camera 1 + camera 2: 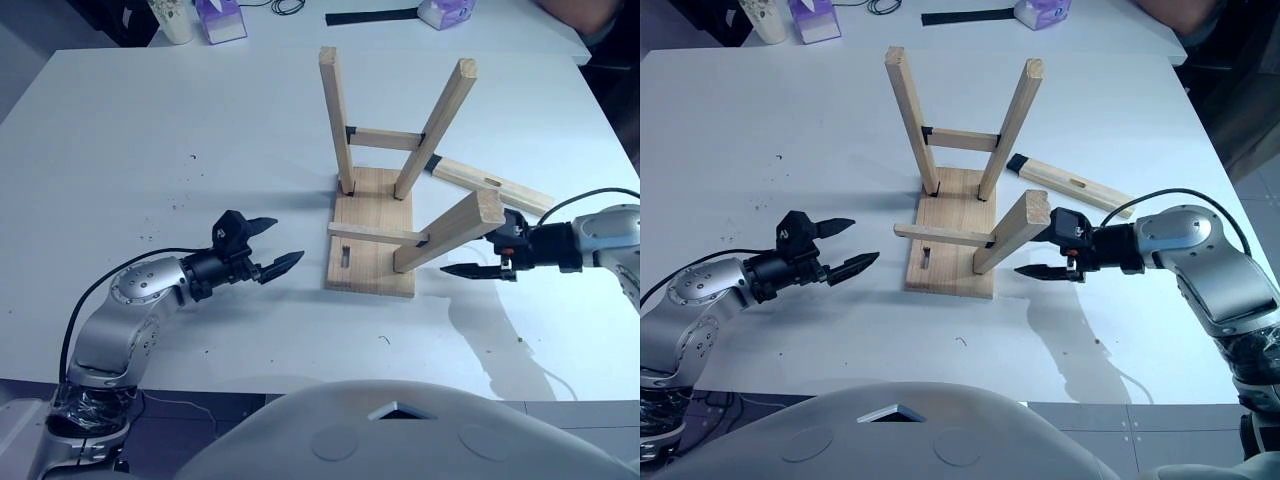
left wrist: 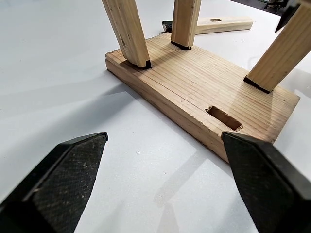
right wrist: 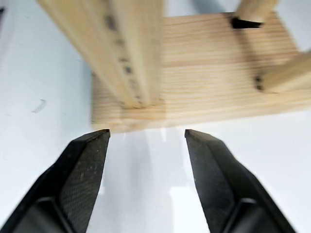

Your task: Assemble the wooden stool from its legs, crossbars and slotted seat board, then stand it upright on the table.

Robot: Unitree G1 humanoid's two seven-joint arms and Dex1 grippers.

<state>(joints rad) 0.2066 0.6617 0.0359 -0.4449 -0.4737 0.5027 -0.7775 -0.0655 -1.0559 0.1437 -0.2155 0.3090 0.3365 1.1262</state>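
Note:
The slotted seat board (image 1: pixel 375 205) lies flat on the white table. Two legs (image 1: pixel 337 115) (image 1: pixel 437 125) stand in its far slots, joined by a crossbar (image 1: pixel 385 138). A third leg (image 1: pixel 450 232) leans to the right from the near right slot, with a crossbar (image 1: pixel 375 233) sticking out to its left. The near left slot (image 1: pixel 344 257) is empty. A loose leg (image 1: pixel 490 183) lies right of the board. My left gripper (image 1: pixel 287 240) hovers open just left of the board (image 2: pixel 194 82). My right gripper (image 1: pixel 465 255) is open beside the leaning leg's top end, holding nothing.
Two tissue boxes (image 1: pixel 220 18) (image 1: pixel 446 12), a pale container (image 1: pixel 172 18) and a black strip (image 1: pixel 370 16) line the table's far edge. Small dark specks dot the left half of the table. The near table edge runs beneath both arms.

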